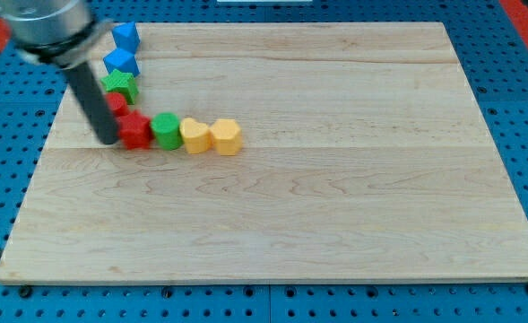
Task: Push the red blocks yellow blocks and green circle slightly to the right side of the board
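Observation:
My tip [108, 141] rests on the wooden board at the view's left, touching the left side of a red block [136, 130]. To that block's right runs a row: a green circle [166, 130], a yellow block [194, 135] and a second yellow block [226, 136], all touching. A second red block [117, 104] sits just above, partly hidden behind the rod. The rod slants up to the view's top left.
A green block [120, 85] and two blue blocks [121, 62] [125, 37] form a column above the red blocks near the board's left edge [44, 152]. A blue pegboard surrounds the board.

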### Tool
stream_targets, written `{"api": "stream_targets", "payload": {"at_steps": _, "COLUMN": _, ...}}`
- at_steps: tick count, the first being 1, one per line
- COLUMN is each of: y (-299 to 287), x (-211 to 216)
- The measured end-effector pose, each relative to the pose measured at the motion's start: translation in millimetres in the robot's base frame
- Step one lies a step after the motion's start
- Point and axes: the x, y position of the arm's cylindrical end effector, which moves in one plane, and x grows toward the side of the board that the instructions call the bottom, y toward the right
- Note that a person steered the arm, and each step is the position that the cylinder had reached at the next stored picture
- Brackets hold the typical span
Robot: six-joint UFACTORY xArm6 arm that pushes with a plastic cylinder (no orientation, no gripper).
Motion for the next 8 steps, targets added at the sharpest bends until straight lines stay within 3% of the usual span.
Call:
{"api": "stream_targets", "payload": {"at_steps": 2, "y": -46, "x": 27}}
{"api": "stream_targets", "payload": {"at_steps": 3, "y": -75, "x": -16}}
{"api": "stream_targets", "payload": {"at_steps": 4, "y": -67, "x": -45}}
{"api": "stream_targets", "payload": {"at_steps": 5, "y": -47, "x": -43}}
{"api": "stream_targets", "payload": {"at_steps": 6, "y": -67, "x": -32}}
{"api": "stream_targets", "payload": {"at_steps": 8, "y": 14, "x": -33}}
